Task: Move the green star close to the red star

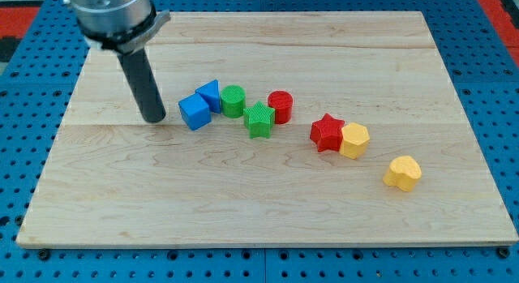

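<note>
The green star (259, 119) lies near the board's middle, touching the red cylinder (280, 106) on its upper right. The red star (327, 132) lies further to the view's right, touching a yellow hexagon (354, 141). A clear gap separates the two stars. My tip (154, 119) rests on the board at the view's left, just left of a blue cube (194, 112) and well left of the green star.
A second blue block (210, 94) and a green cylinder (233, 100) sit between the blue cube and the green star. A yellow heart-like block (402, 173) lies at the lower right. The wooden board (268, 210) sits on a blue pegboard.
</note>
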Controlling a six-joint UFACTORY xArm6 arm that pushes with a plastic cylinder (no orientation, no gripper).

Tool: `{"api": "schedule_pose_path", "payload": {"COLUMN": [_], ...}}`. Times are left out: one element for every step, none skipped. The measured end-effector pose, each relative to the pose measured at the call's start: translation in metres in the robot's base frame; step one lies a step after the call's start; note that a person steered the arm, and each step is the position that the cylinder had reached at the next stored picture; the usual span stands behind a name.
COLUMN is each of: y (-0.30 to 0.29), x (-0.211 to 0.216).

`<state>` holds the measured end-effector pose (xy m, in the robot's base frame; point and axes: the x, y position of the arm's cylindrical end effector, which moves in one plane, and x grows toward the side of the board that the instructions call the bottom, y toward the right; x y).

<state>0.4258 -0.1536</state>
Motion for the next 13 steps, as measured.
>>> {"api": "schedule_pose_path", "payload": {"y": [0.0, 0.033, 0.048, 0.048, 0.077, 0.109, 0.142, 0.184, 0.211, 0.22, 0.239, 0.253, 0.267], "x": [-0.001, -0.004, -0.007, -0.016, -0.019, -0.019, -0.006, 0.014, 0.028, 0.028, 0.042, 0.049, 0.056]}}
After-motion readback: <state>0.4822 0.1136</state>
